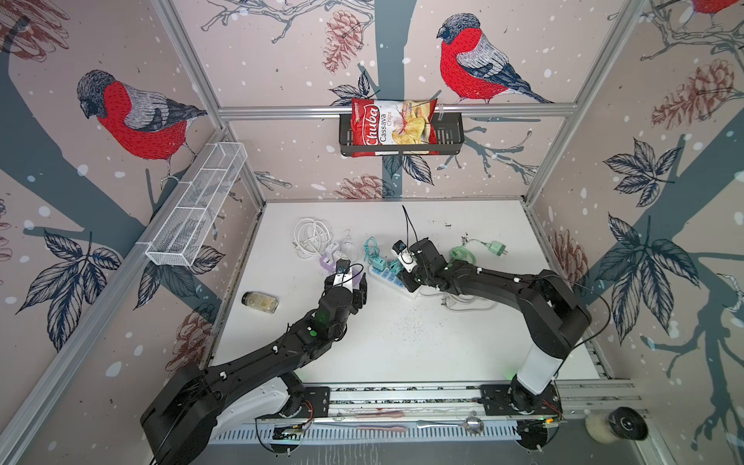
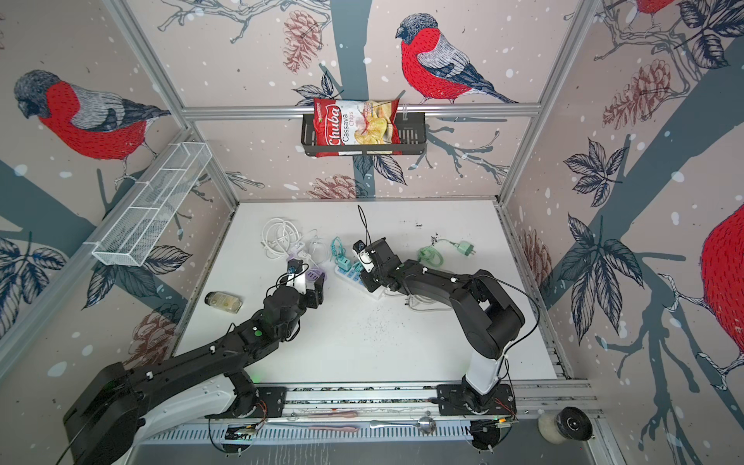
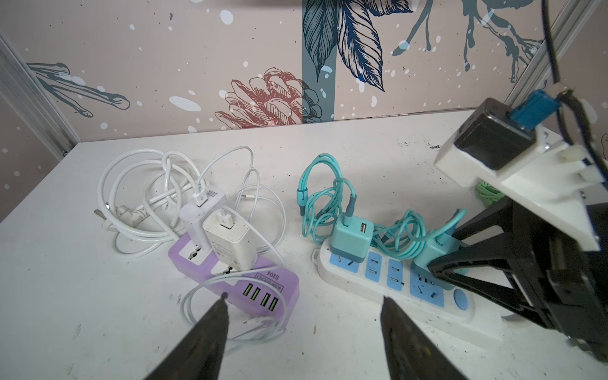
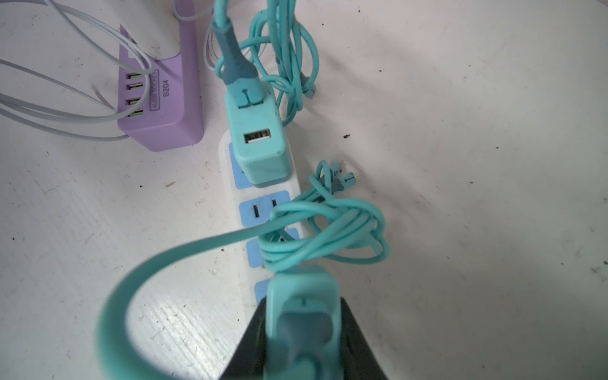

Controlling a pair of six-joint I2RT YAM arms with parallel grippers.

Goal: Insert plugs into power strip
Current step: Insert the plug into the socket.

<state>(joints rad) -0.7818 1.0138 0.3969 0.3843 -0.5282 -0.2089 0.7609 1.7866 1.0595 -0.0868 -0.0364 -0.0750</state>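
- So, headcount: five plugs total. Two are white, the front white plug (image 3: 230, 240) and the back white plug (image 3: 200, 210), both standing in the purple strip (image 3: 237, 283). Two are teal, and there's one mint green plug (image 1: 497, 246).
- Two power strips: that purple one and the white strip (image 3: 383, 274) with blue sockets, side by side and not touching.
- The seated teal plug (image 3: 350, 238) stands upright in the white strip's end socket, the one farthest from the round blue switch.
- The held teal plug (image 4: 301, 312) is pinched by the right gripper (image 4: 301, 329), jaws clamped tight on its sides. It sits over a blue socket near the switch end; can't tell if the prongs are in.
- The left gripper (image 3: 306, 297) is spread wide and holding nothing, tips near the purple strip's USB end.
- Both top views show the mint green plug lying on the table off to the right, well apart from both strips. The right wrist view doesn't catch it at all.
- The right wrist view shows two free sockets between the teal plugs, with teal cable (image 4: 329, 230) draped over them. The top views are too small for that.
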